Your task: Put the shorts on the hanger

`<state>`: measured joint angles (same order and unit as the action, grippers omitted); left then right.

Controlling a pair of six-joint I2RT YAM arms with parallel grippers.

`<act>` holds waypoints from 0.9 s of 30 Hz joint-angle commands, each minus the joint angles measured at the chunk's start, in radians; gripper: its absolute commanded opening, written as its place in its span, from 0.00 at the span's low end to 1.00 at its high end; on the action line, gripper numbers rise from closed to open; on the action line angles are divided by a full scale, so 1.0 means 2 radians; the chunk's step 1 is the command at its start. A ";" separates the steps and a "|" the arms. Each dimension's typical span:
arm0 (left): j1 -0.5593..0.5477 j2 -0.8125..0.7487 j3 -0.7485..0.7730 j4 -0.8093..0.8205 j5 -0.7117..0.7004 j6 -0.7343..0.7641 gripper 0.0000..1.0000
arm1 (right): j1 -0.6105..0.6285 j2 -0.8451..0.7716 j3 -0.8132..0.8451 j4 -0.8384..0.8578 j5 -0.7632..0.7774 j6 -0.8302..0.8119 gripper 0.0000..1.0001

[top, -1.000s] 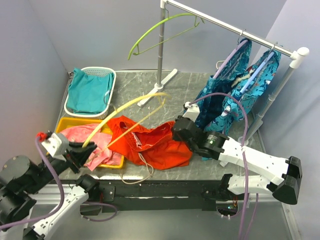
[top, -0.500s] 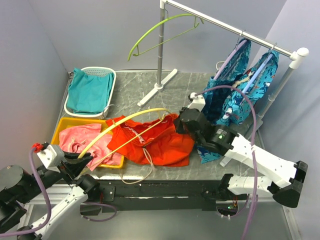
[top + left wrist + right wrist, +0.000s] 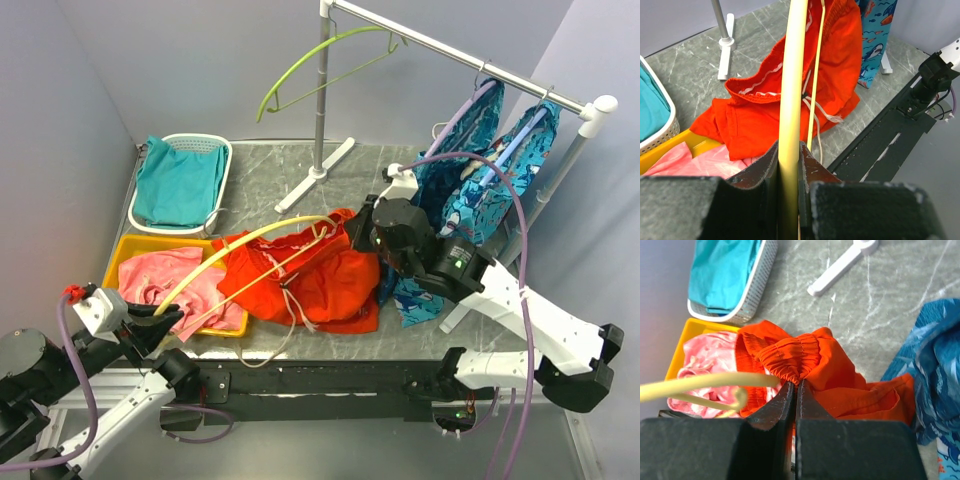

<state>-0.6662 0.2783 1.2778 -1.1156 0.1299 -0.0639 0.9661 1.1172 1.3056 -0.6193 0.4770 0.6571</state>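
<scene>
Landmark: yellow tray [image 3: 128,248] at the left of the bench [image 3: 270,170], pink cloth [image 3: 180,280] heaped in it. Left hand [image 3: 160,318] sits at the tray's near edge, clenched on one end of the hanger [image 3: 250,245]; the wrist view shows the yellow bar [image 3: 792,75] squeezed between both fingers [image 3: 788,165]. From there the hanger arches up over the tray and off to its right, far end above the shorts [image 3: 310,275]. Shorts lie on the bench just right of the tray, one red-orange edge overlapping its right rim, pale drawstring trailing toward the near edge. Right hand [image 3: 362,232] is at the side of the shorts farthest from the tray, pinched tight on a gather of the elastic waistband [image 3: 795,385], that part lifted off the bench. Cannot tell if the hanger tip is inside the waist opening. Behind the tray: white basket [image 3: 225,170] holding teal cloth [image 3: 178,185]. Well to the tray's right, past the shorts, blue patterned garments [image 3: 470,190] hang from the rack [image 3: 450,50].
</scene>
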 commanded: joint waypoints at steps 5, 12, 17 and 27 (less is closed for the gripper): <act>-0.007 0.012 0.002 0.040 -0.010 0.001 0.01 | 0.030 0.043 0.118 0.000 0.012 -0.053 0.00; -0.001 0.015 -0.038 0.084 0.009 -0.002 0.01 | 0.103 0.130 0.231 -0.039 0.038 -0.134 0.00; 0.047 0.001 -0.065 0.145 0.025 -0.004 0.01 | 0.134 0.228 0.376 -0.087 0.048 -0.167 0.00; 0.141 -0.085 -0.146 0.316 0.039 -0.075 0.01 | 0.160 0.264 0.432 -0.060 -0.059 -0.164 0.01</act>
<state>-0.4347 0.1520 1.0130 -0.8242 0.1596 -0.1253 1.2480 1.6512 2.1288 -0.7769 0.4721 0.3420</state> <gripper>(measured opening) 0.182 0.026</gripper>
